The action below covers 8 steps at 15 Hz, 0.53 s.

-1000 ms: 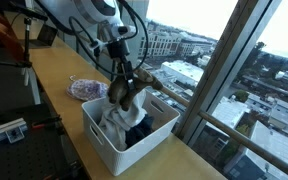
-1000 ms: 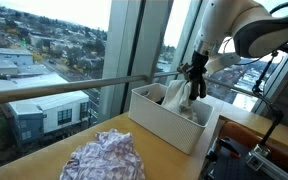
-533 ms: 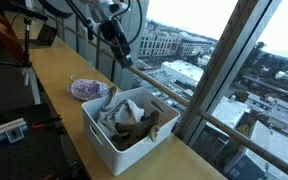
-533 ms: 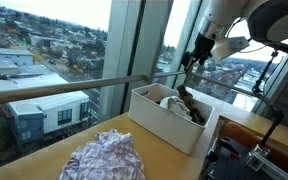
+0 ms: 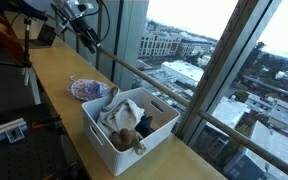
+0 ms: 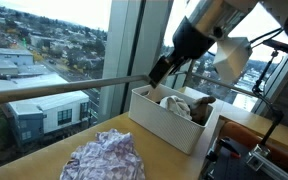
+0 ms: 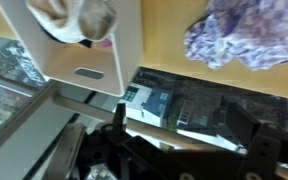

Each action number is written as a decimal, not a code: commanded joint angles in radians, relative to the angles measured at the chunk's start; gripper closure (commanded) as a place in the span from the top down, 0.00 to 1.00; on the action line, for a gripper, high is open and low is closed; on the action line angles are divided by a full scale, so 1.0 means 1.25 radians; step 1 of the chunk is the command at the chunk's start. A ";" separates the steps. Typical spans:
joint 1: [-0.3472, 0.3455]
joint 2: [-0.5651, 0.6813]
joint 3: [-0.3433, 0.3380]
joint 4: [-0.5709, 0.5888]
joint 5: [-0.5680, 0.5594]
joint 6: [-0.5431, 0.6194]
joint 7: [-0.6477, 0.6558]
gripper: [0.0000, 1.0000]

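Observation:
My gripper (image 5: 87, 40) hangs open and empty, high above the wooden table between the white bin (image 5: 156, 143) and a crumpled purple cloth (image 5: 87, 88). In an exterior view the gripper (image 6: 156, 75) sits just beyond the bin (image 6: 169, 125), close to the window railing. The bin holds a white cloth (image 5: 118, 113) and a brown stuffed toy (image 5: 130, 139). Looking down, the wrist view shows the bin (image 7: 116, 50) at upper left and the purple cloth (image 7: 246, 42) at upper right. My gripper (image 7: 184, 148) has its dark fingers (image 7: 119, 140) spread wide there, with nothing between them.
A metal railing (image 5: 154, 84) runs along the tall window beside the table, also in the exterior view (image 6: 74, 90). Black equipment (image 5: 4, 130) lies at the table's near end. The purple cloth (image 6: 104, 155) lies on the tabletop.
The gripper opened and let the brown stuffed toy drop into the bin. It then rose and swung away from the bin toward the purple cloth.

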 commanded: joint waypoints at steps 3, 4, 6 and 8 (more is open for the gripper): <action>0.048 0.301 -0.040 0.160 -0.087 0.297 0.037 1.00; 0.057 0.351 -0.051 0.190 -0.077 0.347 0.023 1.00; 0.037 0.464 -0.030 0.260 -0.057 0.399 -0.002 1.00; 0.028 0.572 -0.014 0.331 -0.023 0.403 -0.044 1.00</action>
